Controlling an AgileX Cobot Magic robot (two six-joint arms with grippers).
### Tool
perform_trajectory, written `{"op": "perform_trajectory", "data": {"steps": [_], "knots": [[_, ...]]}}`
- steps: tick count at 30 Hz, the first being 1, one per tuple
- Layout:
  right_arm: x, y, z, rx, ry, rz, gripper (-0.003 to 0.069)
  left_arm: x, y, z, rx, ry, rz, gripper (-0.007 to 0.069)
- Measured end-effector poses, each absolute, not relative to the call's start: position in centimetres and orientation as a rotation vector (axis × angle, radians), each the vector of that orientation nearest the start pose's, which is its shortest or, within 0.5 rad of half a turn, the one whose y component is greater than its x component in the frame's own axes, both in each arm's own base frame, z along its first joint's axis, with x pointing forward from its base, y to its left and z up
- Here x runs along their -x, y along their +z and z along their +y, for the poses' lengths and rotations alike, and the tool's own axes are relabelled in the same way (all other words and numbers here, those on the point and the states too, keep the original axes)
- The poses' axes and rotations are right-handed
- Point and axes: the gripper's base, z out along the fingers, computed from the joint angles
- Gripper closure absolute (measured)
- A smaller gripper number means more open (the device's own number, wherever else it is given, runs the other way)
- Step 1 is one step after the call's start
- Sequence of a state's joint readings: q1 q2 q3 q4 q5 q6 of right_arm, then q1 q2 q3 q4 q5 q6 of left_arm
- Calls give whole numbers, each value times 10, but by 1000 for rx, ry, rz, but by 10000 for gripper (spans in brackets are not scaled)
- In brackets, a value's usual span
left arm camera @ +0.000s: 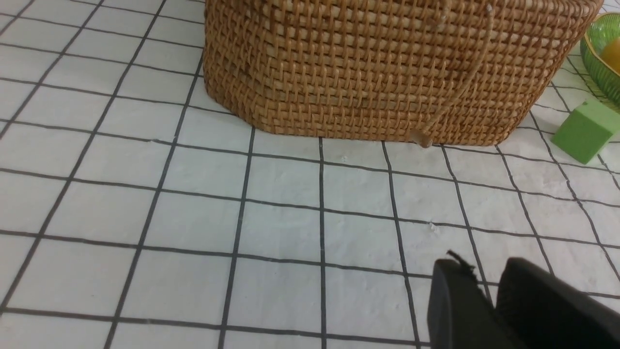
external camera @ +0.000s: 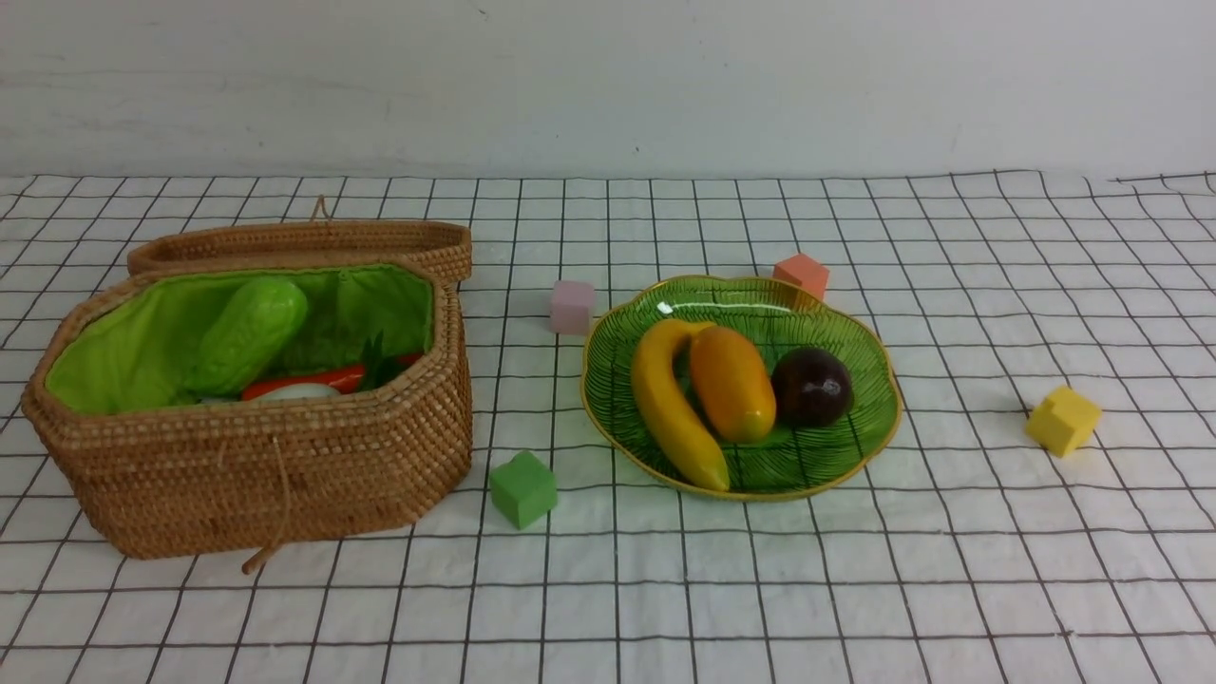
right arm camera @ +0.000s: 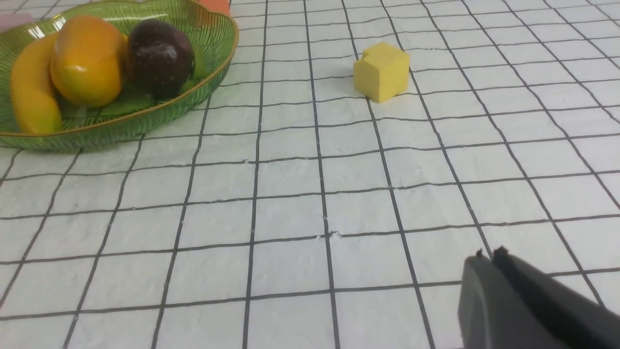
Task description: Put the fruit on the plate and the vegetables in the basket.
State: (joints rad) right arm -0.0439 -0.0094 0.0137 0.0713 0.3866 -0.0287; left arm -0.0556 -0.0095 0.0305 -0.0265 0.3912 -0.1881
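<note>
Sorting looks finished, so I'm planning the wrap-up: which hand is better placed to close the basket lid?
Probably left: the basket sits directly before the left hand; the right hand faces the plate.

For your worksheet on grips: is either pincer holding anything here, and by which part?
Nothing is held. The left pincer and right pincer are both shut and empty above the cloth.

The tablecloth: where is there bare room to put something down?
The near strip in front of the basket and plate is bare, as is the far strip by the wall. It is tight between them, where the green cube and pink cube sit.
</note>
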Motion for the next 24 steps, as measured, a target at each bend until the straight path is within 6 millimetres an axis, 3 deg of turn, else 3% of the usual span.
{"op": "perform_trajectory", "data": {"steps": [24], "knots": [[-52,174,0,-58,21,1872,612,-52,168,-4,142,-192,1895,472]]}}
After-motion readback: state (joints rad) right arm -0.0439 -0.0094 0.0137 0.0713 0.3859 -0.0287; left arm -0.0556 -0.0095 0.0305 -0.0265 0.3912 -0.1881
